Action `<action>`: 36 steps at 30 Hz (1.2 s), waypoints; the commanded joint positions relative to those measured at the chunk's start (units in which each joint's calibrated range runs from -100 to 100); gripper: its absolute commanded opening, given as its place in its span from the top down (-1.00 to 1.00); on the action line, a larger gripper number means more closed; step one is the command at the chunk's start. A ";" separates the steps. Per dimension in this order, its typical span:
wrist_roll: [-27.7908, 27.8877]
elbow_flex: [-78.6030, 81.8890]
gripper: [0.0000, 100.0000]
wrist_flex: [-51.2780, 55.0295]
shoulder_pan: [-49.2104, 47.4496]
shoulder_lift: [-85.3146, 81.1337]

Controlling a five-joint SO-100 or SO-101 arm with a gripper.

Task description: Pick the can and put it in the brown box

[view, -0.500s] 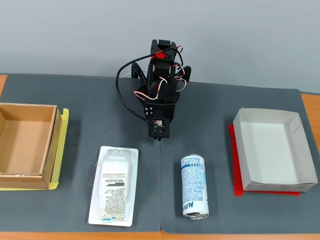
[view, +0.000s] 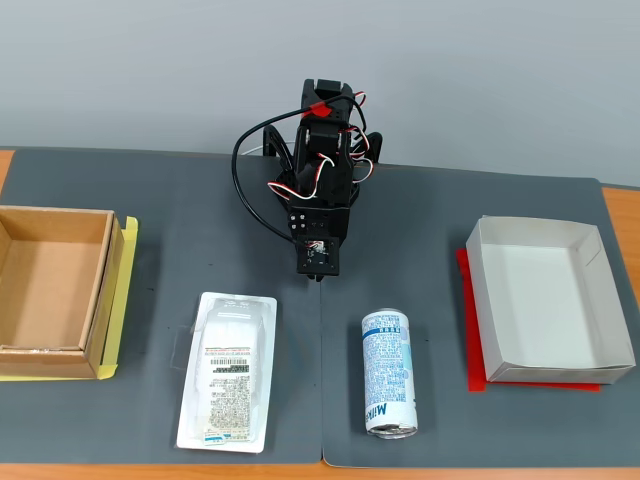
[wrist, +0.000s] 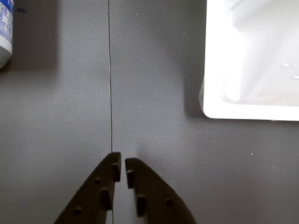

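Can (view: 388,373) lying lower centre of fixed view, brown box (view: 52,290) at left edge, jaws (wrist: 122,166) nearly pressed together, empty, above the dark mat (wrist: 154,116).

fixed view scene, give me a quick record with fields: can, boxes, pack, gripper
can: lying on its side on the dark mat, silver end toward the camera
brown box: far left, on a yellow sheet, empty
white box: far right, on a red sheet, empty
blister pack: flat on the mat, left of the can
gripper: jaws nearly closed, holding nothing, above bare mat, apart from the can
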 commanded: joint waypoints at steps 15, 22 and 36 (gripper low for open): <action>-0.24 -2.98 0.97 0.11 0.24 -0.51; -0.24 -2.98 0.97 0.11 0.24 -0.51; 0.02 -2.98 0.97 0.11 -0.16 -0.51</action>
